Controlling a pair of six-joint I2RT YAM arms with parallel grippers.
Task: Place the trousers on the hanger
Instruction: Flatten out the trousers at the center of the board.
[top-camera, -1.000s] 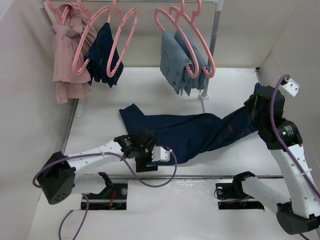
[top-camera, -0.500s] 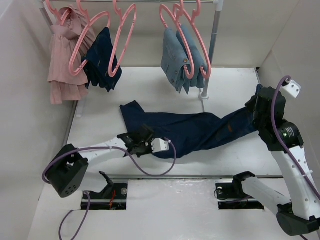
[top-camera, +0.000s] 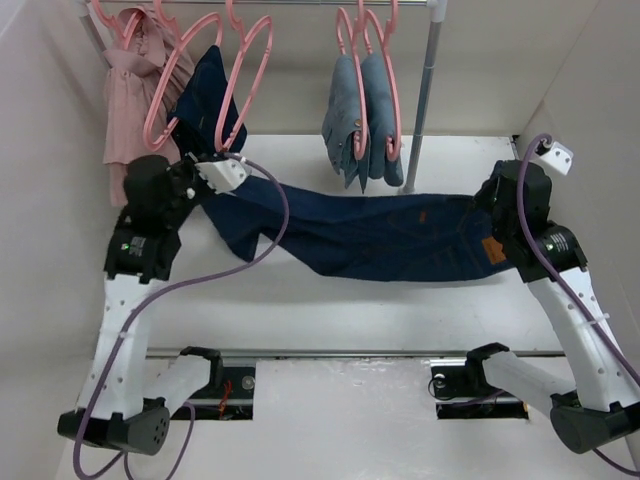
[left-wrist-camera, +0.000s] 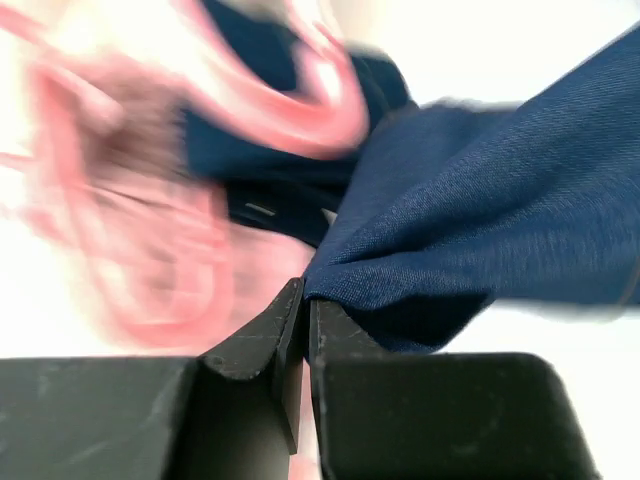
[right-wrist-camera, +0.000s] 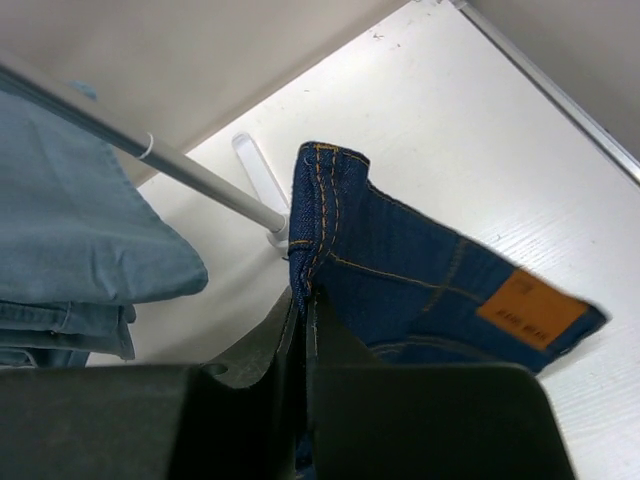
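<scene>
The dark navy trousers (top-camera: 380, 235) hang stretched across the table between both arms. My left gripper (top-camera: 212, 190) is shut on a fold of the leg (left-wrist-camera: 480, 230), and its tips (left-wrist-camera: 303, 290) are pinched on the cloth. It is raised at the back left, just below a bare pink hanger (top-camera: 255, 60), which shows blurred in the left wrist view (left-wrist-camera: 300, 110). My right gripper (top-camera: 488, 205) is shut on the stitched waistband (right-wrist-camera: 400, 260) beside the tan label (right-wrist-camera: 530, 308), and its tips (right-wrist-camera: 303, 300) clamp the hem.
On the rail hang a pink garment (top-camera: 130, 110), a small navy garment (top-camera: 212, 90) and light blue-grey jeans (top-camera: 362, 120) on pink hangers. The rack's upright pole (top-camera: 420, 100) stands close behind the waistband. Side walls close in on both sides.
My left gripper shut on the trouser leg and carried it from the table's front up to the back left, near the hangers. The trousers are now pulled out long. The hangers swing.
</scene>
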